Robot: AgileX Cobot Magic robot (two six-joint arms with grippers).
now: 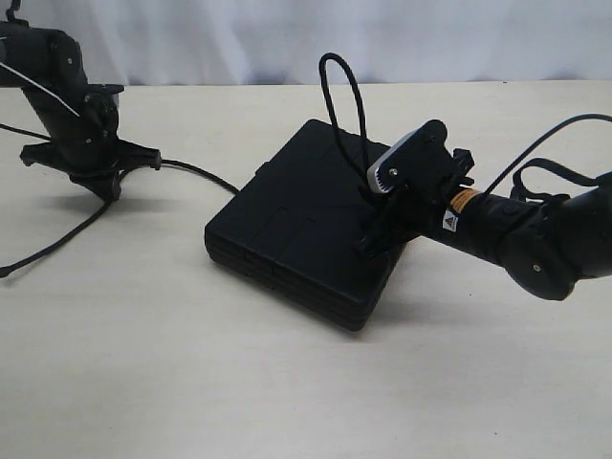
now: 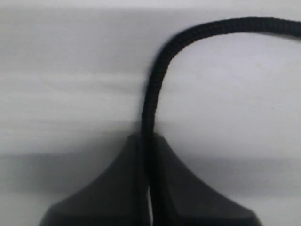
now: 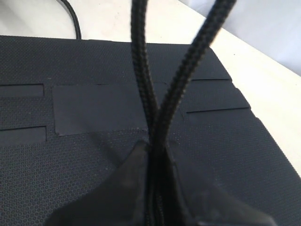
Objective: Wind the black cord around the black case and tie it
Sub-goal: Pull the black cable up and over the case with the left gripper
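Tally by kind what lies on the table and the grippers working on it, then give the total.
black cord: 1
black case: 1
grippers: 2 (left gripper and right gripper, each shut on the black cord)
Total: 4

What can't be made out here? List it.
- Exterior view: where the black cord goes at the black case, which hides it.
- Exterior view: the cord's tail end, cut by the left edge.
- Right wrist view: the loop's top above the right gripper, cut off.
- Left wrist view: the left gripper beyond its tips, out of frame.
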